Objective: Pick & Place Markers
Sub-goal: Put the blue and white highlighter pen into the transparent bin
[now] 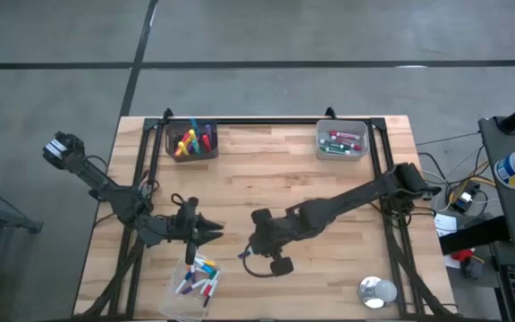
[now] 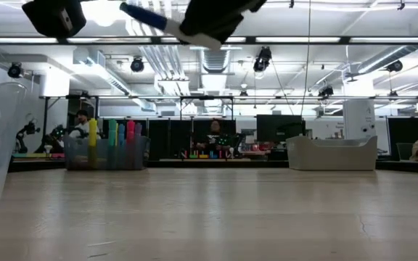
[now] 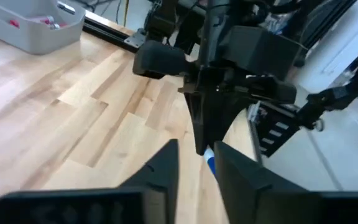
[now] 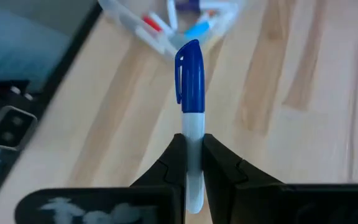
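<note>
My right gripper (image 4: 193, 149) is shut on a marker (image 4: 190, 93) with a blue cap and a white barrel, held above the table's middle near the front (image 1: 244, 255). In the low view the marker (image 2: 145, 16) shows high over the tabletop. My left gripper (image 3: 196, 171) stands open just left of it, pointing toward it, with nothing between its fingers. Several more markers lie in a clear container (image 1: 195, 279) at the front left. Others stand in a bin (image 1: 192, 140) at the far left and lie in a grey bin (image 1: 341, 140) at the far right. My right gripper pinches the marker's white barrel (image 4: 193, 140) between its two fingers. The marker lies along the fingers, its blue cap end (image 4: 189, 68) sticking out past the fingertips. The fingers slant down from the table's right side. The marker is lifted clear of the table.
A round shiny thing (image 1: 376, 292) lies at the front right. Black rails (image 1: 392, 206) run along the table's left, right and far edges. Bare wood (image 1: 275, 179) spreads between the two far bins and the grippers.
</note>
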Controlling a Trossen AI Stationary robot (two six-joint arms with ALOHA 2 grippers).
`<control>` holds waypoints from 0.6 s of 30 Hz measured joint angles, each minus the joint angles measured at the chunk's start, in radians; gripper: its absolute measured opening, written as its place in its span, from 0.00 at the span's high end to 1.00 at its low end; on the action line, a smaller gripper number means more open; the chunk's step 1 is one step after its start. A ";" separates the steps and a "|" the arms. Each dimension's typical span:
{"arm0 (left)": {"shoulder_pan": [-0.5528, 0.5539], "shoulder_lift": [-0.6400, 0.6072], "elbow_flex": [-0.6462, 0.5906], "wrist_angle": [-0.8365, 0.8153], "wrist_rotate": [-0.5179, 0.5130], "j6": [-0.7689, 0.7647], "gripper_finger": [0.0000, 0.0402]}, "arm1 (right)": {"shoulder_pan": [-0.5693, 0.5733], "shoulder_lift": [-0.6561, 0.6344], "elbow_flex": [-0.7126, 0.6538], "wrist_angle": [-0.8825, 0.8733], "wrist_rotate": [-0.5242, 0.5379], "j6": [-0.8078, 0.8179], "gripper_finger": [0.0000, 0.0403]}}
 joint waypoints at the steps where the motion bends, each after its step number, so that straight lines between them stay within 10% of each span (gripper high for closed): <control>1: 0.001 0.002 0.000 0.001 -0.006 0.018 0.75 | -0.004 0.000 0.002 -0.006 0.007 0.006 0.94; 18: 0.009 0.009 0.000 0.022 -0.067 0.062 0.64 | -0.057 -0.042 0.074 0.018 0.157 -0.014 0.95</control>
